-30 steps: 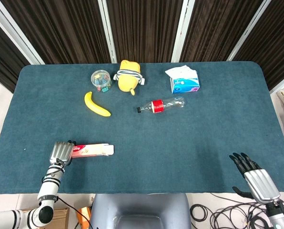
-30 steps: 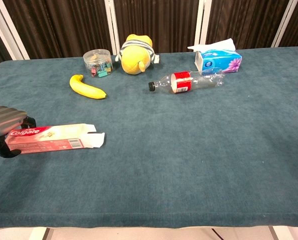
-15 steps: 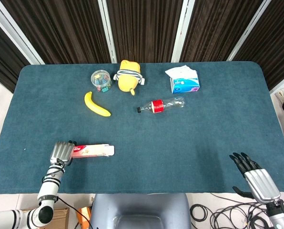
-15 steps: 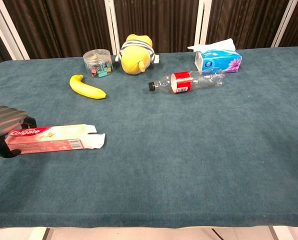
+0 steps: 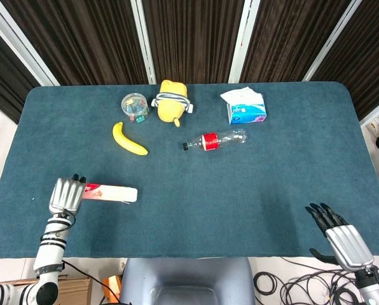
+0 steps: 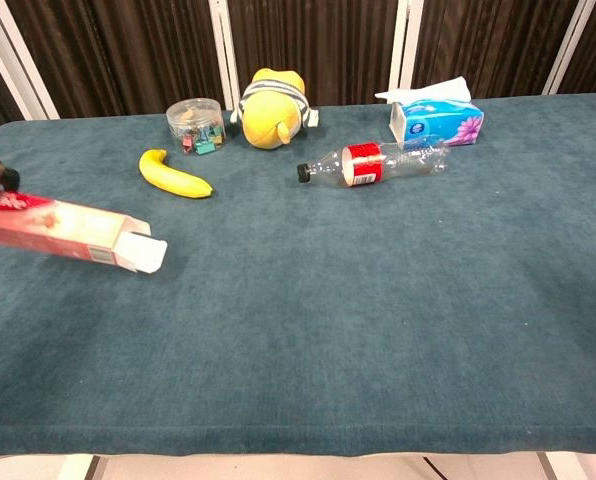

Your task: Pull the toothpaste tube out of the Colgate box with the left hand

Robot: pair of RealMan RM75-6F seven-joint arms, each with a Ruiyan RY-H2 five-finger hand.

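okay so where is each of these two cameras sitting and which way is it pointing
Head view: high above the near table edge, looking steeply down; shows the left hand gripping the Colgate box, and the right hand open at the near edge.
Chest view: low at the near edge, looking across the table toward the curtains; only a sliver of the left hand shows.
Shared: box, banana, bottle, tissue box.

No legible text on any item
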